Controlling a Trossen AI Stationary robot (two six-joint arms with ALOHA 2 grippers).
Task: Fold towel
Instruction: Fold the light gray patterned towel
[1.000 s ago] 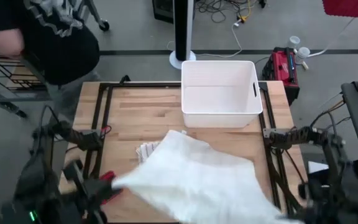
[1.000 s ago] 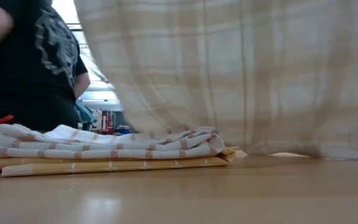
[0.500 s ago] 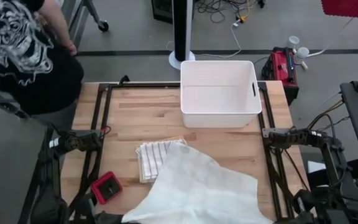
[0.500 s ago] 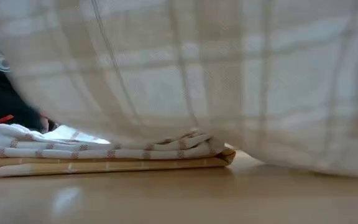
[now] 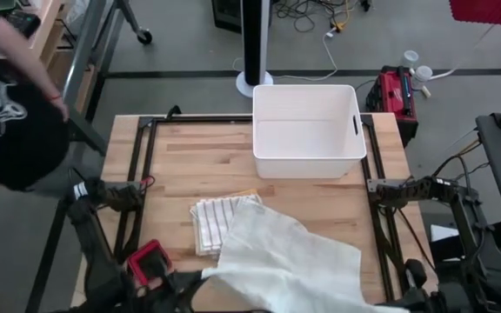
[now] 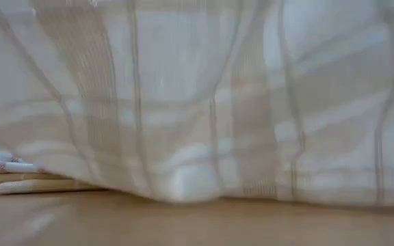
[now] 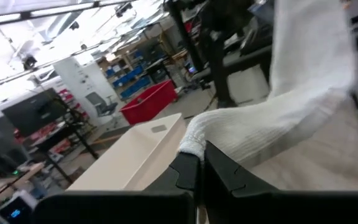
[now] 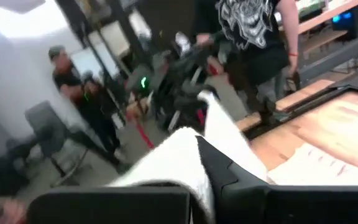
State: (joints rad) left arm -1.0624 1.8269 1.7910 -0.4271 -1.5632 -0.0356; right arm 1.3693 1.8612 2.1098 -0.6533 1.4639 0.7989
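Note:
A large white towel (image 5: 281, 256) with faint beige checks is spread between my two grippers near the table's front edge. It fills the low view (image 6: 204, 102). Its far corner (image 5: 252, 207) reaches the stack of folded striped towels (image 5: 211, 222). My left gripper (image 7: 199, 163) is shut on the towel's near left corner, high at the front left (image 5: 200, 280). My right gripper (image 8: 205, 163) is shut on the near right corner, at the front right (image 5: 400, 306). My left gripper pinches the towel's near left corner (image 7: 194, 142) between its two fingers, which point level. The cloth bunches at the fingers and runs off toward the other arm, sagging. My right gripper pinches the near right corner (image 8: 188, 149) between its fingers, also level. The cloth drapes from them toward the table.
A white bin (image 5: 307, 130) stands at the far middle of the wooden table (image 5: 198, 165). A red object (image 5: 149, 261) lies at the front left, beside my left arm. A person in a black shirt (image 5: 3, 113) stands off the table's far left corner.
Both grippers have come down with the towel, staying shut on its corners, the left one more than the right. The towel has sunk and hangs closer to the table in the low view. The person has stepped away toward the left.

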